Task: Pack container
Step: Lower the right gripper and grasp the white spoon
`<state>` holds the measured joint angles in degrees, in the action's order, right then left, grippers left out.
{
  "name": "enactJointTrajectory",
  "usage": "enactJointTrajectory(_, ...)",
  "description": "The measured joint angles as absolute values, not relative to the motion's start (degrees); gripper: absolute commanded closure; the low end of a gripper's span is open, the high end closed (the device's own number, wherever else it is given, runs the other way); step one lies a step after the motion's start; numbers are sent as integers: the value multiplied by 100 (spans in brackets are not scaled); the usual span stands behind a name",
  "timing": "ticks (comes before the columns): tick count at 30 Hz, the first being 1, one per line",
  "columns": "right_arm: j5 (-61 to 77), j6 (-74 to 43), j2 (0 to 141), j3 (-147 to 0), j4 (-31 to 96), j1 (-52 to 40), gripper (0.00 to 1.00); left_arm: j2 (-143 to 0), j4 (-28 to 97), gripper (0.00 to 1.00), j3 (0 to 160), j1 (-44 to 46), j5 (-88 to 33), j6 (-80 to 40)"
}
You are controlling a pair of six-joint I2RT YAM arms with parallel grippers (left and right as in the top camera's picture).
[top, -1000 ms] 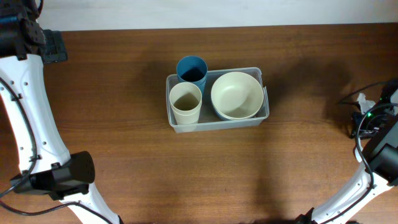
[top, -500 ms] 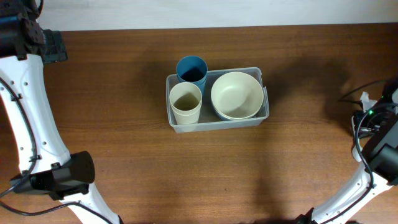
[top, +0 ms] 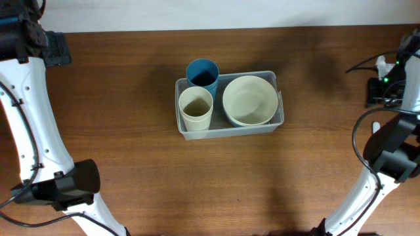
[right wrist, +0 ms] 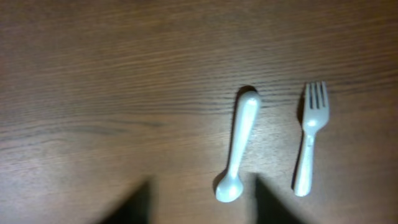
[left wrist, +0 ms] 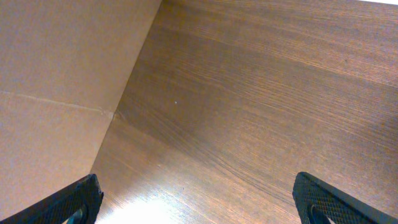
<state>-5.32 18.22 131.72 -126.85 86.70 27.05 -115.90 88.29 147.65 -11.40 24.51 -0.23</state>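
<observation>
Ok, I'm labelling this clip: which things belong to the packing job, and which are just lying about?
Job: clear rectangular plastic container; blue plastic cup; cream plastic cup; round cream bowl; probably the pale spoon and pale fork, not yet packed.
Lying about: flat brown board beside the wooden table.

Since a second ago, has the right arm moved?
Yes. The right arm swung toward the far edge of the table, from level with the near wall of the container to its middle.
</observation>
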Motion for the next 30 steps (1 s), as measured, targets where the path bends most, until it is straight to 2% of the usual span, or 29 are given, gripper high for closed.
enactJointTrajectory(12,-666,1520,13174,-11365,7924,3612,40,-11590,8831,0,14765,-1140,2451,-23)
enactJointTrajectory(30,-631,1522,13174,-10173,7105,3548,40,-11590,8831,0,14765,-1140,2451,-23)
